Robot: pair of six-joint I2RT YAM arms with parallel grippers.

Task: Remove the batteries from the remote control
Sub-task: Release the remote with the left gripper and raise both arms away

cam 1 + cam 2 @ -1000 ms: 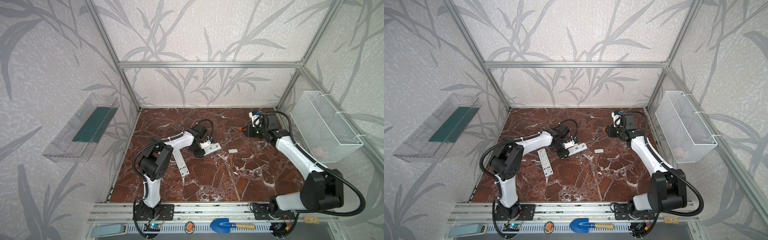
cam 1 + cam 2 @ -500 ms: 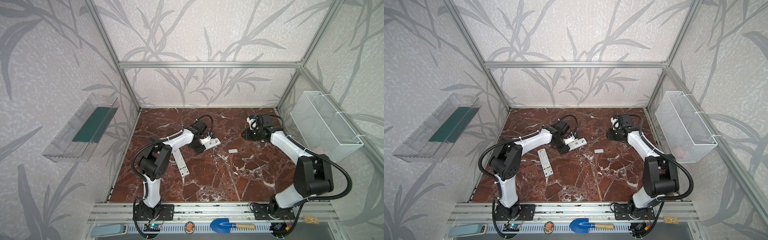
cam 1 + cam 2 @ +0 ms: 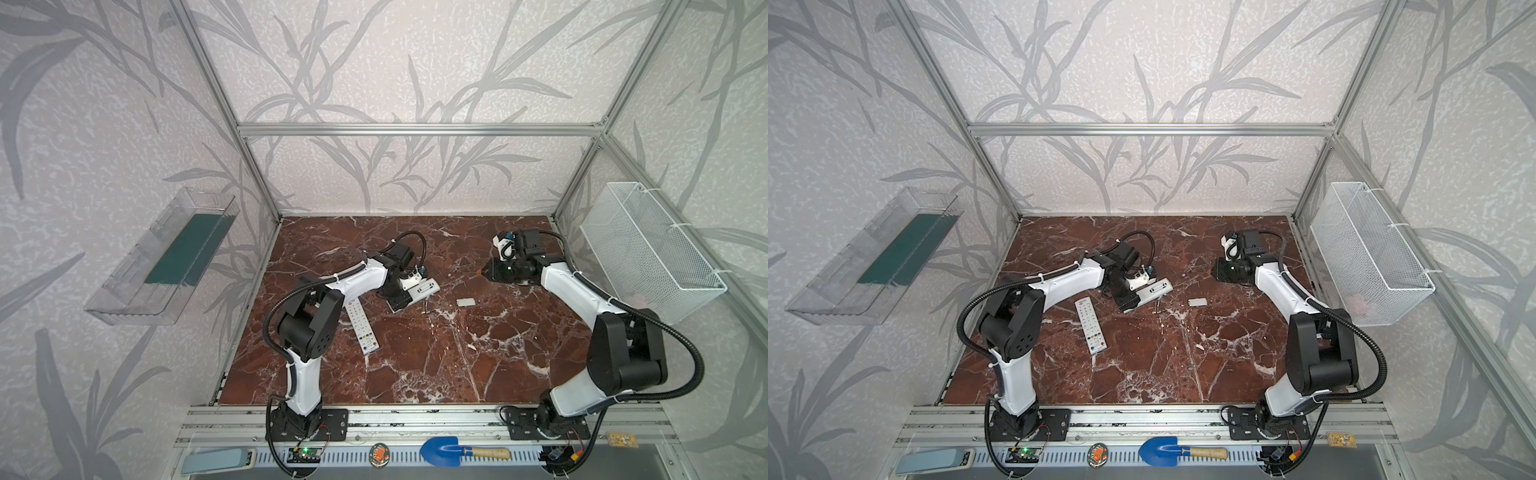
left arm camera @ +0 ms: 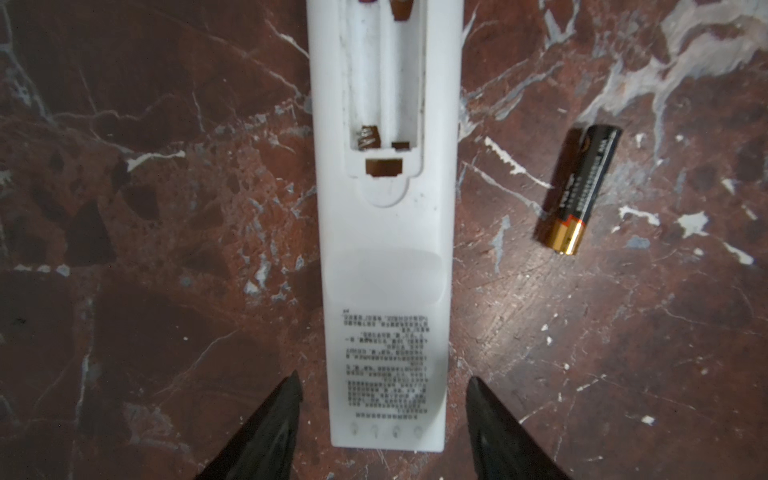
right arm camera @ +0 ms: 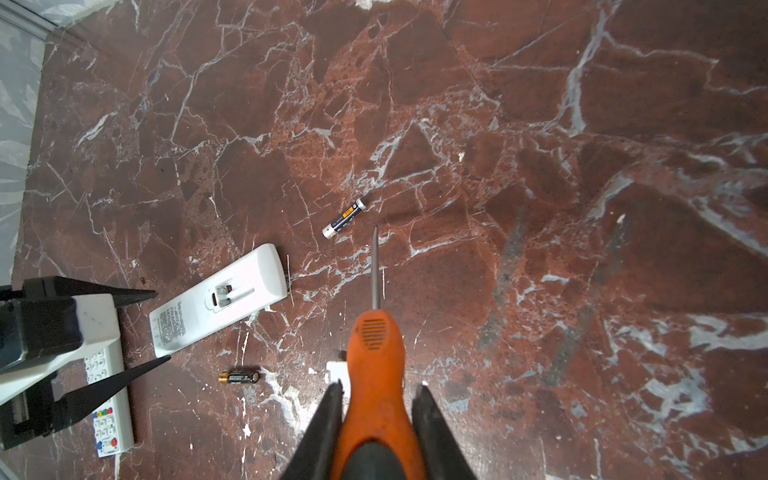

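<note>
The white remote control (image 4: 384, 266) lies face down on the marble, and the part of its open battery bay that shows holds no cell. My left gripper (image 4: 382, 386) is open, a finger on either side of the remote's printed end with a gap on both sides. One of the batteries (image 4: 577, 189), black and gold, lies loose beside the remote. The right wrist view shows this battery (image 5: 240, 377) and a second one (image 5: 345, 217) past the remote's far end. My right gripper (image 5: 376, 390) is shut on an orange screwdriver (image 5: 374, 345), off to the right of the remote (image 3: 415, 291).
A second remote (image 3: 361, 328) lies buttons up near the left arm. A small white cover (image 3: 465, 302) rests on the marble right of the open remote. A wire basket (image 3: 648, 249) hangs on the right wall and a clear tray (image 3: 166, 257) on the left wall.
My left gripper's jaws have spread apart around the remote's end. The right arm has shifted its elbow while keeping hold of the screwdriver.
</note>
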